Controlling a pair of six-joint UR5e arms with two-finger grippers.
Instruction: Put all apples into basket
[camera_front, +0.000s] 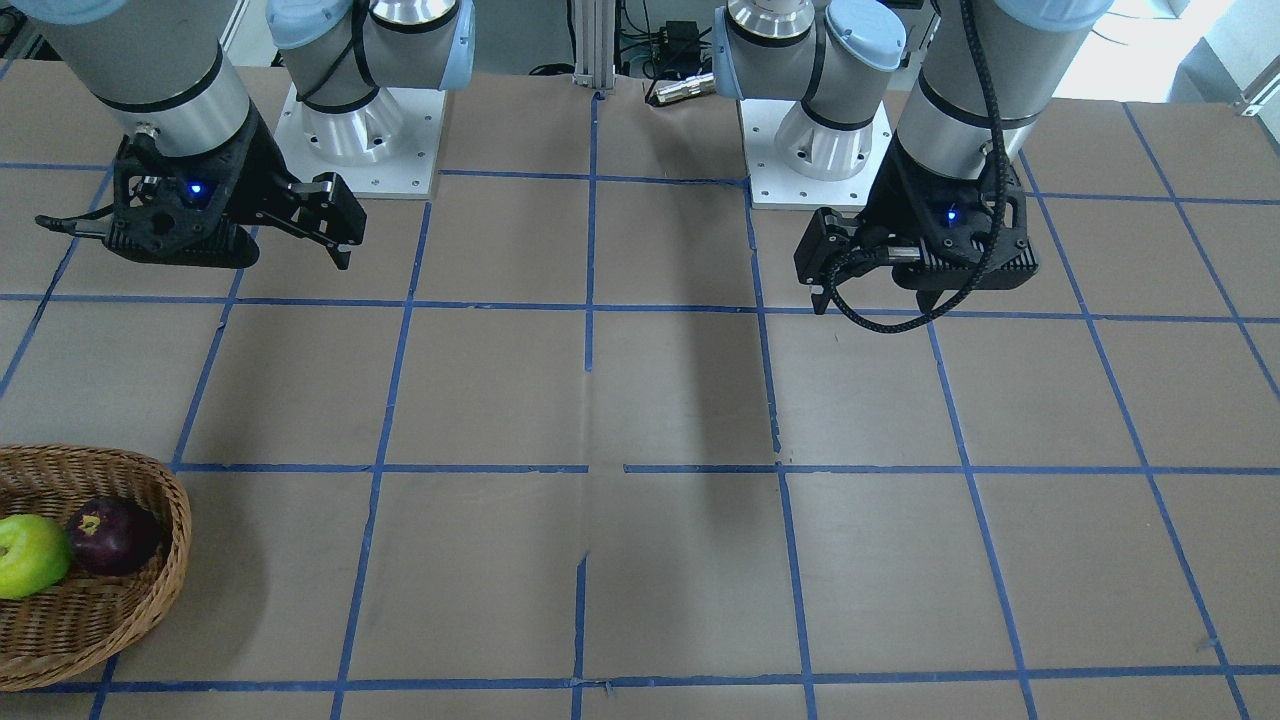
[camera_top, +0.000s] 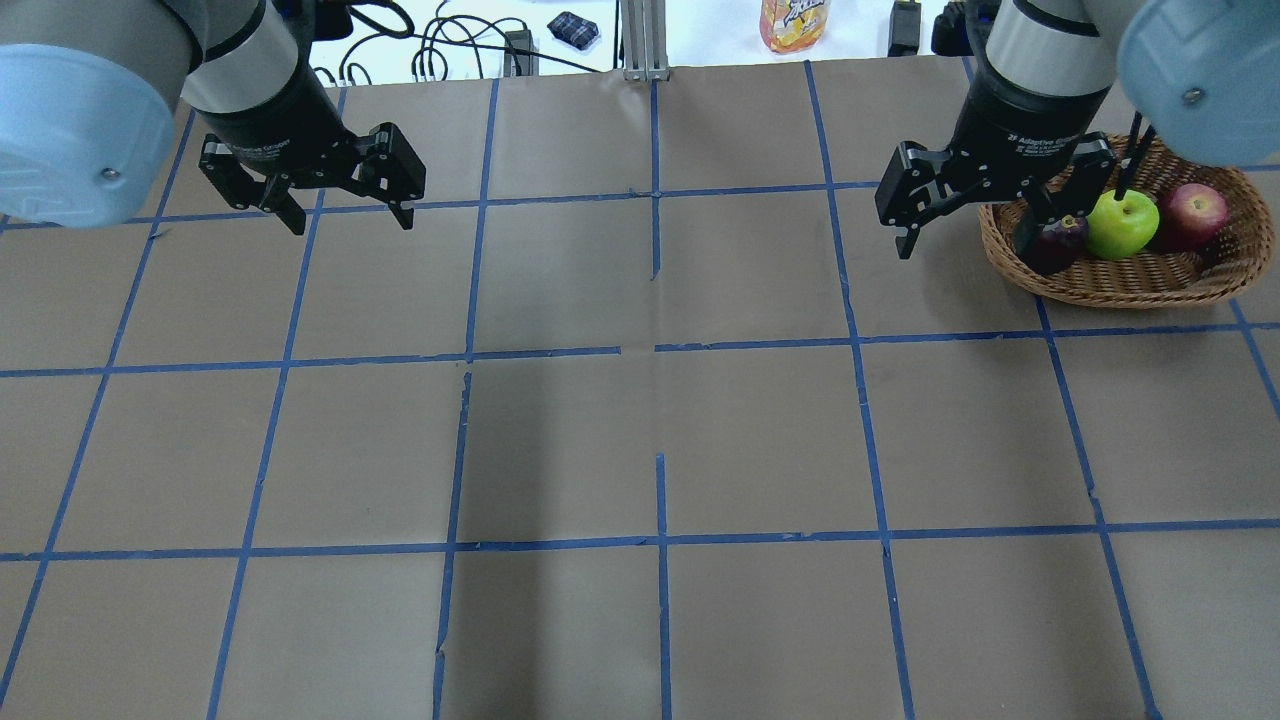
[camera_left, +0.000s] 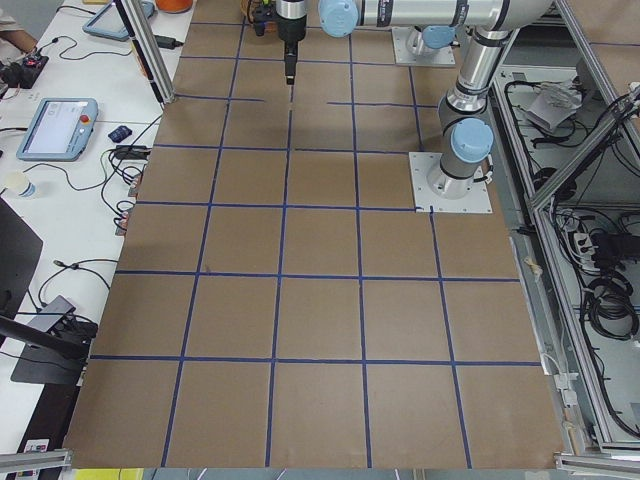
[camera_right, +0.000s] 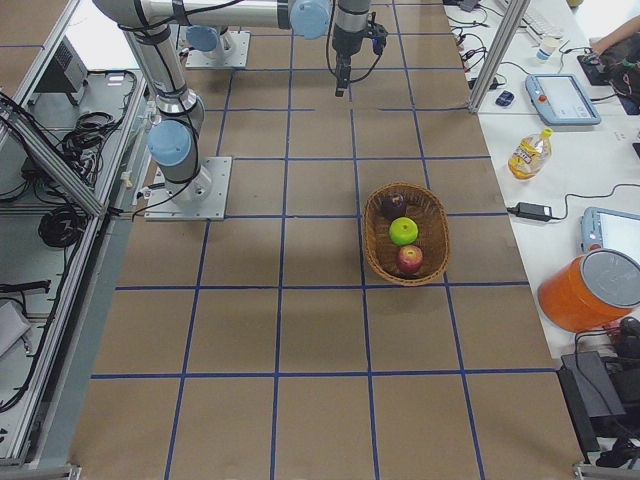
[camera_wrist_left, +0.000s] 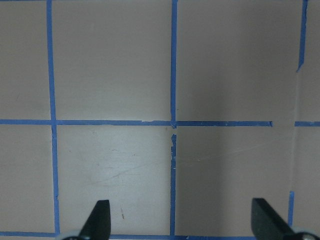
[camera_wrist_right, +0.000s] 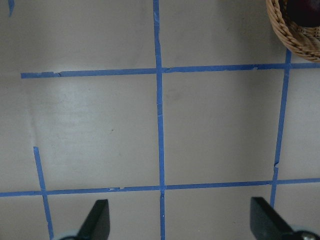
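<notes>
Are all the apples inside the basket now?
In. The basket holds all three: the purple apple, the green apple and the red apple, sitting in a row.

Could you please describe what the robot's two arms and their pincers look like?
The left arm and right arm are silver-grey tubes with pale blue joint caps. The left pincer and right pincer are black with two angular fingers; the right one carries white lettering. A blue light glows on each wrist, and a braided black cable loops beside the left pincer.
</notes>
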